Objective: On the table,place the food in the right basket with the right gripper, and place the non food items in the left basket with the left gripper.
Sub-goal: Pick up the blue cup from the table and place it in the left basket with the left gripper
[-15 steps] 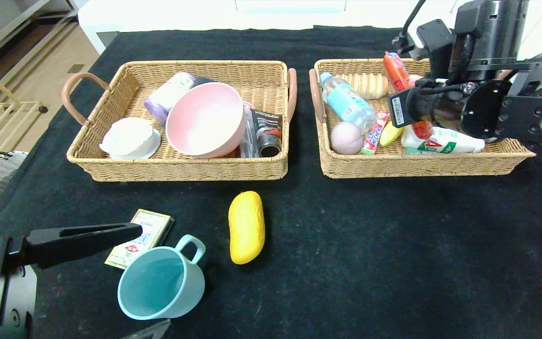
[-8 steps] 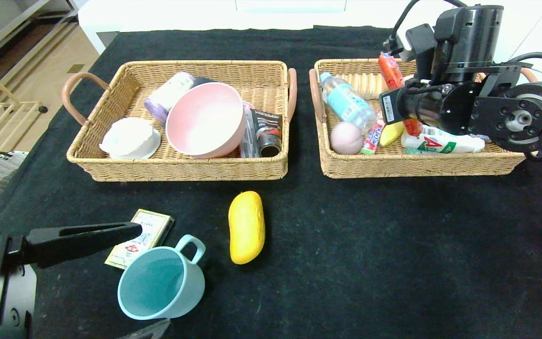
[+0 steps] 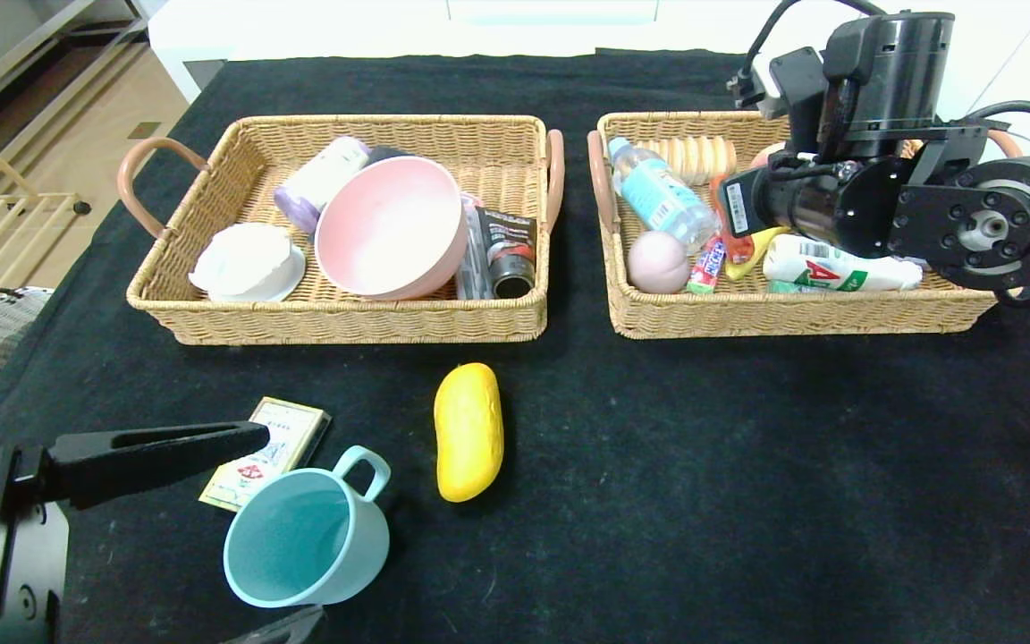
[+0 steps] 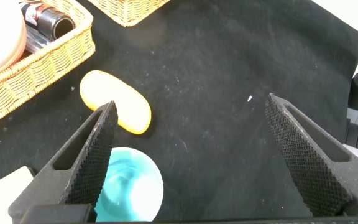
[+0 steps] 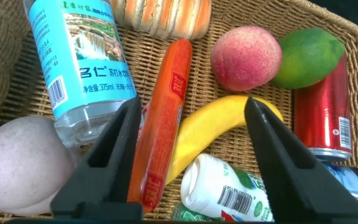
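A yellow mango-shaped food (image 3: 468,431) lies on the black table in front of the baskets, with a teal cup (image 3: 305,532) and a small card box (image 3: 266,452) to its left. My left gripper (image 4: 191,102) is open and empty, low over the table beside the cup (image 4: 126,190) and the yellow food (image 4: 114,111). My right gripper (image 5: 192,102) is open and empty above the right basket (image 3: 792,315). A red sausage (image 5: 166,124) and a banana (image 5: 222,127) lie free between its jaws.
The left basket (image 3: 336,322) holds a pink bowl (image 3: 390,224), a white dish, a purple bottle and a dark tube. The right basket also holds a water bottle (image 3: 658,192), a pink ball (image 3: 656,261), a milk bottle (image 3: 837,268), a peach (image 5: 246,56), a lime and a red can.
The red sausage, held up over the back of the right basket before, now lies flat in the basket. The right gripper has let it go. The left arm has not moved.
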Controlling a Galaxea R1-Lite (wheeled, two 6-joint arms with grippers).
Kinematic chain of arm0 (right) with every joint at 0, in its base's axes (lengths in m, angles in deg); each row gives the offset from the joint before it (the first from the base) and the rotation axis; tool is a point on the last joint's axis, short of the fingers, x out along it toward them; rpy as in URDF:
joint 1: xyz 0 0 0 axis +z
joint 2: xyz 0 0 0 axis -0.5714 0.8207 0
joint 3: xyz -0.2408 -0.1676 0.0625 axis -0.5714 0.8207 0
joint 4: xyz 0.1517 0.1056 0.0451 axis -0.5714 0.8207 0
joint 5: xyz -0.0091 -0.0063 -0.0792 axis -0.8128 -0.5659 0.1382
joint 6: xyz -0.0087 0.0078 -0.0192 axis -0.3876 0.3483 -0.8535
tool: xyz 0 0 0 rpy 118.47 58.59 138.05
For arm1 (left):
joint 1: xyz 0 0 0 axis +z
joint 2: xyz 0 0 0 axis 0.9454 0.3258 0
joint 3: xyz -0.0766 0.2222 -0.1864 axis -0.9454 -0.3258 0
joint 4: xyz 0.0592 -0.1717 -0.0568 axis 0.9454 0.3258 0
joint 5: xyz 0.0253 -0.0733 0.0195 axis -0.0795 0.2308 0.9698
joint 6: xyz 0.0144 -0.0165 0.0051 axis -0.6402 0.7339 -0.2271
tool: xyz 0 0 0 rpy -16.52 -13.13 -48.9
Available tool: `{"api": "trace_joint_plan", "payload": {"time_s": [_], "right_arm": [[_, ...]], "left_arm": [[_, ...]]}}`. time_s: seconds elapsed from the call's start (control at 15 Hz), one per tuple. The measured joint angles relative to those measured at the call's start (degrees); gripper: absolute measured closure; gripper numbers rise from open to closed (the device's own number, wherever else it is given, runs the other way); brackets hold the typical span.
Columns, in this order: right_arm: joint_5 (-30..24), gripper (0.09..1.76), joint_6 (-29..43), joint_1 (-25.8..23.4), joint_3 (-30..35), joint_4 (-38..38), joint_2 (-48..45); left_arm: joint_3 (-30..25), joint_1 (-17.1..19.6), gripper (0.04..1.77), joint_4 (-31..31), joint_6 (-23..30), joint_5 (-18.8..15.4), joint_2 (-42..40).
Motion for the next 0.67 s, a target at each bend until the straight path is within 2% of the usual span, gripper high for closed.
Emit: {"api": "trace_joint_plan", "payload": {"time_s": [0.27, 0.67], "right_arm": [[-0.37, 0.43, 0.02, 0.46, 0.98, 0.37, -0.96], [-2.89, 0.28, 0.33, 3.72, 6.86, 0.37, -5.67]], "left_arm": [[-0.05, 0.0, 0.09, 0.02, 0.0, 0.02, 0.02], [-0.24, 0.0, 0.09, 0.02, 0.0, 0.06, 0.3]]}}
